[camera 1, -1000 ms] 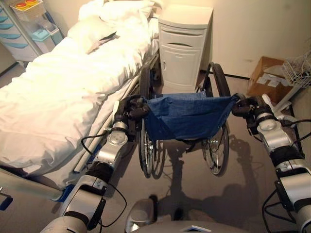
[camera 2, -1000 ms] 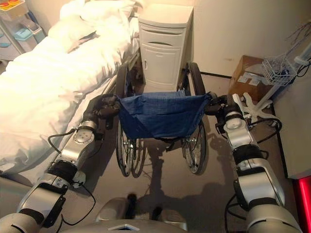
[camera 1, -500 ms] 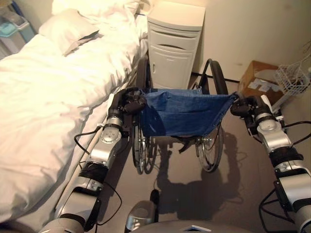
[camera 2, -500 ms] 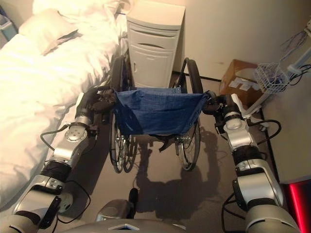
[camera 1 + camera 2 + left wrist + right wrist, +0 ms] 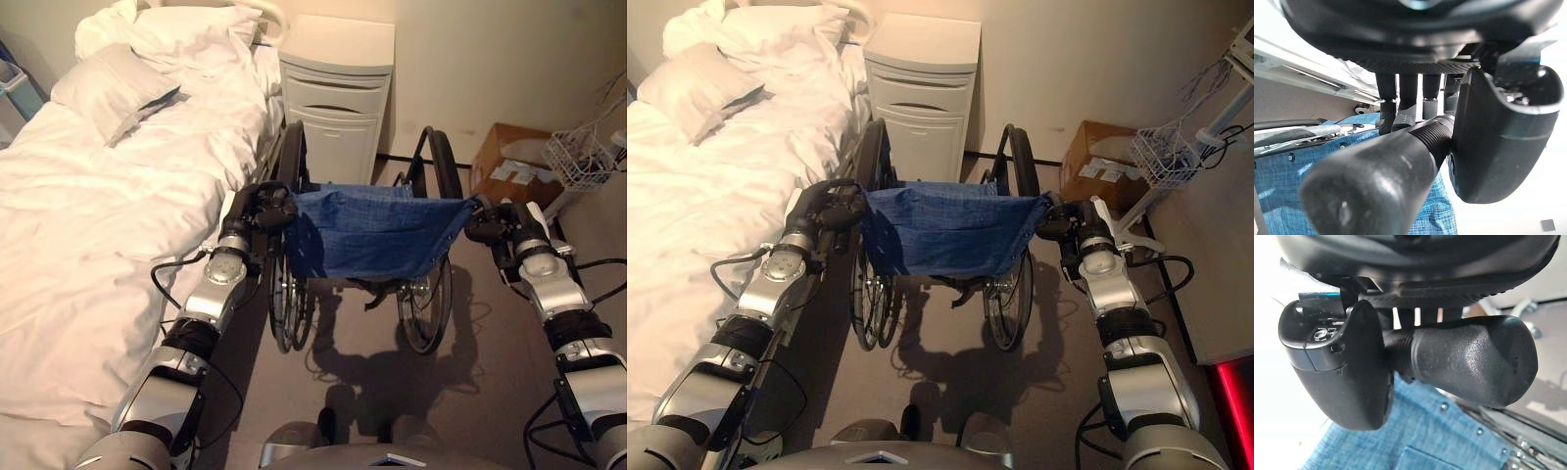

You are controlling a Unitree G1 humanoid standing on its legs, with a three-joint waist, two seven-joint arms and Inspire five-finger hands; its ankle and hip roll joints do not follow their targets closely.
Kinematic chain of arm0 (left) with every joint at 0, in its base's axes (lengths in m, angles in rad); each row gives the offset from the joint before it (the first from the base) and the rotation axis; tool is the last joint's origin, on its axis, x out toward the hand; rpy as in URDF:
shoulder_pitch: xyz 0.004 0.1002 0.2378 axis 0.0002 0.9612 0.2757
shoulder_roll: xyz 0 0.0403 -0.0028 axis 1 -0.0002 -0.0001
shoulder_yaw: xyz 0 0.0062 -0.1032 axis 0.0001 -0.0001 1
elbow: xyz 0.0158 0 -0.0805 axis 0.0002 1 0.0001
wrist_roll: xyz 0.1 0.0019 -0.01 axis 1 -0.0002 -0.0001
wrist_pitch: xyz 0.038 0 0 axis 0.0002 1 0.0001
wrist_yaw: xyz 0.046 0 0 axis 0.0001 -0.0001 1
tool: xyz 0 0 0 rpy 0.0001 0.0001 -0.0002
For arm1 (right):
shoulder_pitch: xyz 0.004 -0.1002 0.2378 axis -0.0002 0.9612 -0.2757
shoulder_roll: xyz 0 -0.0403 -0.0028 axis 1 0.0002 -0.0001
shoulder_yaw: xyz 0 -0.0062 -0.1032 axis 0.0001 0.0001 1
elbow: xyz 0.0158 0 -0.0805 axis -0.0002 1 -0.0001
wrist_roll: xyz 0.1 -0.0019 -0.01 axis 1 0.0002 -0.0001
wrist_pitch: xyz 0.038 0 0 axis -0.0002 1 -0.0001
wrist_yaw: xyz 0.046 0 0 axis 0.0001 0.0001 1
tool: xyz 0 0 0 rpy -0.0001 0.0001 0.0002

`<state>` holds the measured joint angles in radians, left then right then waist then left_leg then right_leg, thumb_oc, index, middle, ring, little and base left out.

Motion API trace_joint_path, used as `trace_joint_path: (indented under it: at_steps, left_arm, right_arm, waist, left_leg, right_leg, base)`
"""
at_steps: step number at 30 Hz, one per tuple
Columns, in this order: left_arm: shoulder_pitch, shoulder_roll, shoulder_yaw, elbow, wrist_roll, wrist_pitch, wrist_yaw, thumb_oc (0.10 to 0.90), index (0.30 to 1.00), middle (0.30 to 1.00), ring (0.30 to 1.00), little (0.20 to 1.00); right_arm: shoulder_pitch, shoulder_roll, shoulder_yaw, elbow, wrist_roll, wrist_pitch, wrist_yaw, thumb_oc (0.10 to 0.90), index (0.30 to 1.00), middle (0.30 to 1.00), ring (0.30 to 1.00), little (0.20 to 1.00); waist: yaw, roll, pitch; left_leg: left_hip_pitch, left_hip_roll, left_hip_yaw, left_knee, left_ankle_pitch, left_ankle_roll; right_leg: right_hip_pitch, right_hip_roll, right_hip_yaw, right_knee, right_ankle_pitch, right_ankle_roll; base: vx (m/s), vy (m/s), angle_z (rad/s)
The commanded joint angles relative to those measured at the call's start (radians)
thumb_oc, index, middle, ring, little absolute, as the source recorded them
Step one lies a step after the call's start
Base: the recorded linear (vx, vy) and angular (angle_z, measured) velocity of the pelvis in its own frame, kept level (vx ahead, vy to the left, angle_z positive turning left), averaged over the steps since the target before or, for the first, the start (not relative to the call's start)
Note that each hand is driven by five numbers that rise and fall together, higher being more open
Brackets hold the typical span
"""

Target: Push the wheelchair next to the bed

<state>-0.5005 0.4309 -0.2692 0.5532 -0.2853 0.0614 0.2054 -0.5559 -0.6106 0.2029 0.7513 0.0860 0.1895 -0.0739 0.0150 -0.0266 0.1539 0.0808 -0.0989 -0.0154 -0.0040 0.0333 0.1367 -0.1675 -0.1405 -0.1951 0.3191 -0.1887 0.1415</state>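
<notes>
The wheelchair (image 5: pixel 372 235), with a blue cloth back and dark wheels, stands close along the right side of the white bed (image 5: pixel 108 206), facing the bedside cabinet. My left hand (image 5: pixel 257 211) is shut on the wheelchair's left push handle (image 5: pixel 1376 176); its fingers (image 5: pixel 1400 105) and thumb curl round the black grip. At the other side my right hand (image 5: pixel 495 223) is shut on the right push handle (image 5: pixel 1469 360), thumb wrapped over the grip.
A white bedside cabinet (image 5: pixel 336 98) stands just ahead of the wheelchair against the wall. A cardboard box (image 5: pixel 514 171) and a white wire basket on a stand (image 5: pixel 578 157) are at the right. Grey floor lies open behind the wheelchair.
The view has shifted forward and toward the bed's head. The wheelchair has rolled ahead along the bed, closer to the cabinet. Both hands keep their hold on the handles.
</notes>
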Motion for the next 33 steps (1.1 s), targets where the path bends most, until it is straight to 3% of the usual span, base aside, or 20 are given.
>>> trace_joint_path:
  at_steps: [1, 2, 3, 12, 24, 29, 31, 33]
  left_arm:
    - [0.059, 0.064, 0.042, 0.01, 0.037, 0.006, 0.085, 0.8, 0.9, 0.9, 0.9, 0.9]
    - [0.066, 0.062, 0.044, 0.003, 0.037, 0.008, 0.083, 0.8, 0.9, 0.9, 0.9, 0.9]
    - [0.078, 0.058, 0.049, -0.008, 0.046, 0.002, 0.09, 0.8, 0.9, 0.9, 0.9, 0.9]
    - [0.174, 0.055, 0.087, -0.147, 0.092, 0.029, 0.122, 0.8, 0.9, 0.9, 0.9, 0.9]
    - [0.197, 0.054, 0.084, -0.158, 0.128, 0.042, 0.164, 0.8, 0.9, 0.9, 0.9, 0.9]
    - [0.203, 0.066, 0.086, -0.175, 0.171, 0.026, 0.206, 0.8, 0.9, 0.9, 0.9, 0.9]
    - [0.197, 0.092, 0.081, -0.202, 0.336, 0.037, 0.296, 0.8, 0.9, 0.9, 0.9, 0.9]
    - [0.192, 0.118, 0.081, -0.214, 0.399, 0.042, 0.331, 0.8, 0.9, 0.9, 0.9, 0.9]
  right_arm:
    - [0.069, 0.005, 0.099, 0.014, -0.018, -0.041, 0.087, 0.4, 0.3, 0.3, 0.3, 0.3]
    - [0.074, 0.004, 0.096, 0.007, -0.015, -0.043, 0.08, 0.4, 0.3, 0.3, 0.3, 0.3]
    - [0.081, -0.001, 0.086, 0.01, -0.011, -0.057, 0.077, 0.8, 0.9, 0.9, 0.9, 0.9]
    - [0.148, 0.018, 0.025, -0.064, -0.008, -0.078, 0.003, 0.8, 0.9, 0.9, 0.9, 0.9]
    - [0.14, 0.008, 0.027, -0.117, -0.029, -0.08, -0.055, 0.8, 0.9, 0.9, 0.9, 0.9]
    - [0.144, -0.006, 0.032, -0.18, -0.107, -0.092, -0.136, 0.8, 0.9, 0.9, 0.9, 0.9]
    - [0.14, -0.007, 0.028, -0.232, -0.164, -0.09, -0.224, 0.8, 0.9, 0.9, 0.9, 0.9]
    - [0.143, -0.009, 0.024, -0.254, -0.183, -0.088, -0.266, 0.8, 0.9, 0.9, 0.9, 0.9]
  waist:
    - [0.051, -0.003, 0.028]
    - [0.052, -0.004, 0.024]
    - [0.053, -0.005, 0.017]
    - [0.052, 0.012, 0.0]
    - [0.043, 0.014, 0.003]
    - [0.035, 0.016, 0.007]
    - [0.031, 0.019, 0.011]
    - [0.029, 0.02, 0.011]
  left_leg:
    - [-0.067, 0.014, 0.102, 0.097, -0.102, -0.075]
    - [-0.064, 0.013, 0.101, 0.094, -0.1, -0.076]
    - [-0.057, 0.011, 0.094, 0.089, -0.1, -0.078]
    - [0.008, 0.012, 0.057, 0.045, -0.115, -0.078]
    - [0.032, 0.021, 0.057, 0.047, -0.13, -0.084]
    - [0.038, 0.024, 0.059, 0.047, -0.133, -0.086]
    - [0.04, 0.024, 0.059, 0.048, -0.137, -0.085]
    - [0.04, 0.023, 0.059, 0.045, -0.137, -0.085]
  right_leg:
    - [0.119, 0.024, 0.02, -0.134, 0.234, -0.013]
    - [0.129, 0.026, 0.019, -0.146, 0.231, -0.012]
    - [0.141, 0.027, 0.018, -0.164, 0.229, -0.013]
    - [0.175, 0.044, 0.026, -0.198, 0.198, -0.026]
    - [0.193, 0.058, 0.028, -0.207, 0.178, -0.036]
    - [0.198, 0.062, 0.03, -0.21, 0.175, -0.038]
    - [0.201, 0.065, 0.033, -0.211, 0.17, -0.039]
    - [0.202, 0.067, 0.034, -0.212, 0.167, -0.04]
  base:
    - [0.03, -0.076, 0.4]
    - [0.06, -0.079, 0.27]
    - [0.07, -0.059, -0.05]
    - [0.04, -0.048, 0.02]
    - [0.01, -0.022, 0.03]
    - [0.0, 0.0, 0.0]
    - [0.0, 0.0, 0.0]
    - [0.0, 0.0, 0.0]
